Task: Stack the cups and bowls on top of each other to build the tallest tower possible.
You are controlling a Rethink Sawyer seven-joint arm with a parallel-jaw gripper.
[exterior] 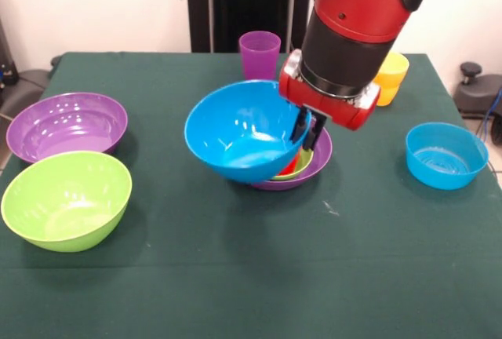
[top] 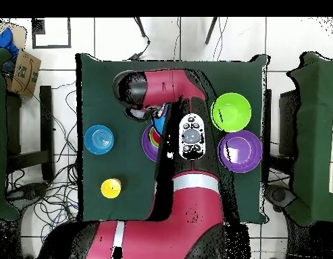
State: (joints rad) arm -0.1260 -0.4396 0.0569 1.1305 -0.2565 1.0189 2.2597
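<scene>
Here the fingers [exterior: 307, 129] grip the tilted blue bowl's [exterior: 243, 131] rim above the tower [exterior: 314, 168].

A dark green worktop [exterior: 235, 276] carries everything. Beyond its edges, cables [top: 61, 128] trail over a white tiled floor [top: 115, 37], and a cardboard box [top: 23, 73] sits off one corner

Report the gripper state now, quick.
Gripper: jaws shut on the rim of the large blue bowl, holding it tilted over the tower.
</scene>
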